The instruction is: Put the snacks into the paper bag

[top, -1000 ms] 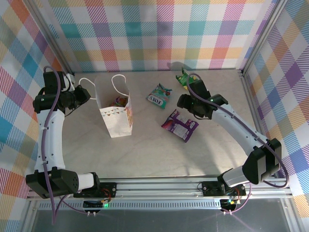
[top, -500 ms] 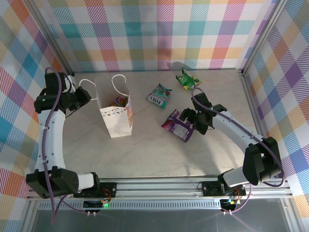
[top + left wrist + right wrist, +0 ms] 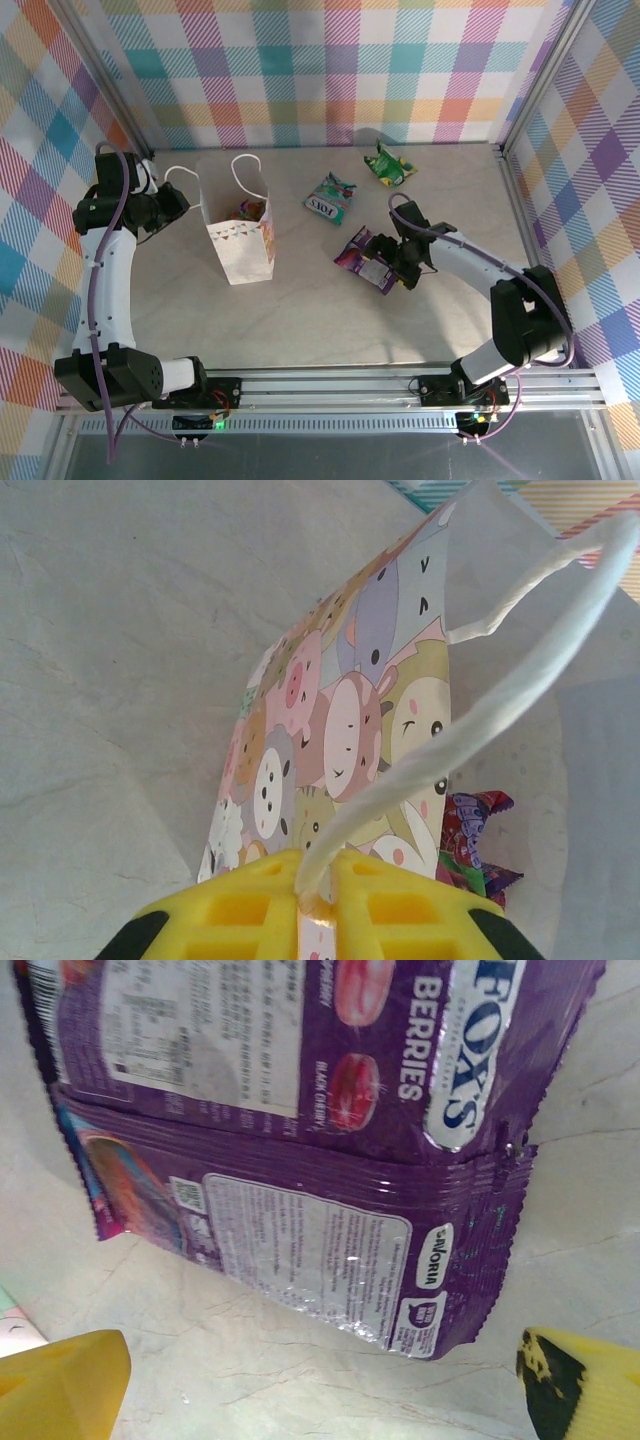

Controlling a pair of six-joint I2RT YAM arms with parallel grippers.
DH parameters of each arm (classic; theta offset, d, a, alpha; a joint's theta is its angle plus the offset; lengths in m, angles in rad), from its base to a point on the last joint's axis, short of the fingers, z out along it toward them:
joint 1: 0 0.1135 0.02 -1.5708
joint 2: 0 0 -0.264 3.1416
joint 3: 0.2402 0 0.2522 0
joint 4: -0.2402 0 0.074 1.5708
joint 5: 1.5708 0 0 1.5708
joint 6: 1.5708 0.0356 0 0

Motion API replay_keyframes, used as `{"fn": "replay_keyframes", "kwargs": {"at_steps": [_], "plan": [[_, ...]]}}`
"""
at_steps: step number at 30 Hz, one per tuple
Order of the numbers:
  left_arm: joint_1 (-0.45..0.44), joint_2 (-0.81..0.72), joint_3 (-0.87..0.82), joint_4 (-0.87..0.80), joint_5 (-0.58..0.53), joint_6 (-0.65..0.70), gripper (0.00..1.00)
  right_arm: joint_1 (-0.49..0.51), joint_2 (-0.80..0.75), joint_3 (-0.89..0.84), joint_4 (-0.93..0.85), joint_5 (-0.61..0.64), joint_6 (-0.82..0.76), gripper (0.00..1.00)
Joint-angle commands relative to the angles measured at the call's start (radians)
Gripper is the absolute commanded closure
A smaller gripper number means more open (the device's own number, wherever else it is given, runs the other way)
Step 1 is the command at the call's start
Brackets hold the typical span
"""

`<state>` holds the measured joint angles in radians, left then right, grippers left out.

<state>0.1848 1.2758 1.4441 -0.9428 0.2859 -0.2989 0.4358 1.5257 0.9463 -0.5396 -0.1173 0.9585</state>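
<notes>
Pinching the white cord handle point(image 3: 480, 720) of the small white paper gift bag point(image 3: 240, 245) with its pastel animal print, the left gripper point(image 3: 178, 197) has its jaws nearly closed. In the left wrist view the cord curves down into the narrow slot between the yellow fingers point(image 3: 240, 910). The bag stands upright on the pale marbled table point(image 3: 300, 320), left of centre, with its mouth open. A few crinkly foil packets point(image 3: 475, 830) in purple, red and green lie inside it.

The right gripper point(image 3: 385, 262) hangs over the purple foil snack packet point(image 3: 362, 258) near the middle of the table. Its jaws are spread wide and hold nothing. In the right wrist view its two yellow fingertips point(image 3: 60, 1380) sit at the lower corners of the picture, well apart. The purple wrapper lies flat on the table beyond them. One purple packet shows there: the upper part point(image 3: 300, 1050) reads "FOX'S BERRIES", and the lower part point(image 3: 300, 1250) shows its white printed back panel. Whether the fingertips touch the table cannot be told.

A teal foil packet point(image 3: 327, 198) lies between the bag and the purple packet, toward the back. A green foil packet point(image 3: 388, 166) lies close to the chequered back wall point(image 3: 330, 70).
</notes>
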Motion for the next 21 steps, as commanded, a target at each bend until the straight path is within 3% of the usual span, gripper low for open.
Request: {"fn": "replay_keyframes", "kwargs": {"at_steps": [1,21], "plan": [[-0.008,-0.012,-0.011,-0.014,-0.007,-0.005,0.85,-0.002,0.021,-0.024,0.011,-0.019,0.017,0.01],[-0.007,-0.005,-0.003,-0.037,-0.025,0.001,0.85,-0.002,0.154,0.021,0.064,-0.038,-0.036,0.09]]}}
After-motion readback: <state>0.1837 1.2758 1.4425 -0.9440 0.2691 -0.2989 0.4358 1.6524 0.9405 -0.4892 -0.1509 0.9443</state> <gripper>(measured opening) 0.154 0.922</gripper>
